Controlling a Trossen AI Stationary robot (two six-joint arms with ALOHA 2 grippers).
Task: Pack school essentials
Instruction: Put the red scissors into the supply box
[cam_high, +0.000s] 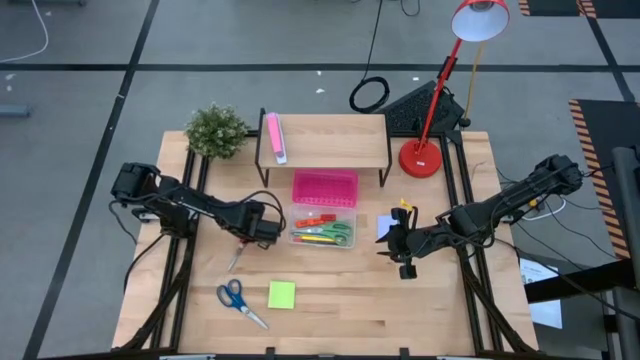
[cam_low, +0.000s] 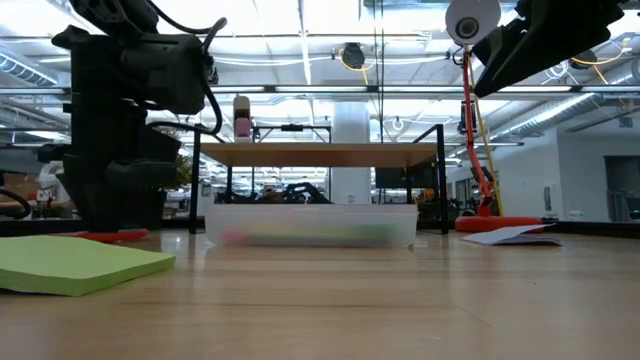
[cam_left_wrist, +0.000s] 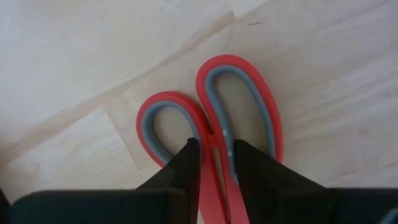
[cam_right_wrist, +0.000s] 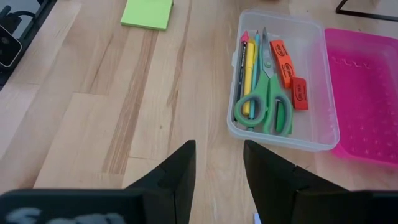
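Observation:
Red-handled scissors (cam_left_wrist: 211, 112) lie on the wood left of the clear box (cam_high: 348, 243), and my left gripper (cam_high: 250, 236) is shut on them from above. The box holds green scissors (cam_right_wrist: 266, 102), pens (cam_right_wrist: 247, 68) and orange-red pieces (cam_right_wrist: 286, 62). Blue scissors (cam_high: 238, 300) and a lime-green note pad (cam_high: 281, 294) lie flat near the front edge. My right gripper (cam_right_wrist: 219, 146) hangs open above the table, right of the box, with nothing between its fingers. A pale-blue note pad (cam_high: 384, 226) lies beside it. My left gripper pinches the red scissors between its two fingers at the neck (cam_left_wrist: 216, 155), where the two handle loops meet. The fingers point down from above. The loops stick out beyond the fingertips, and the scissors (cam_low: 110, 236) seem to lie flat on the table.
A pink perforated tray (cam_high: 324, 187) sits just behind the clear box. Behind that stands a low wooden shelf (cam_high: 330, 135) carrying a pink-and-white oblong object (cam_high: 275, 137). A small plant (cam_high: 216, 130) is at the far left and a red lamp (cam_high: 422, 158) at the far right.

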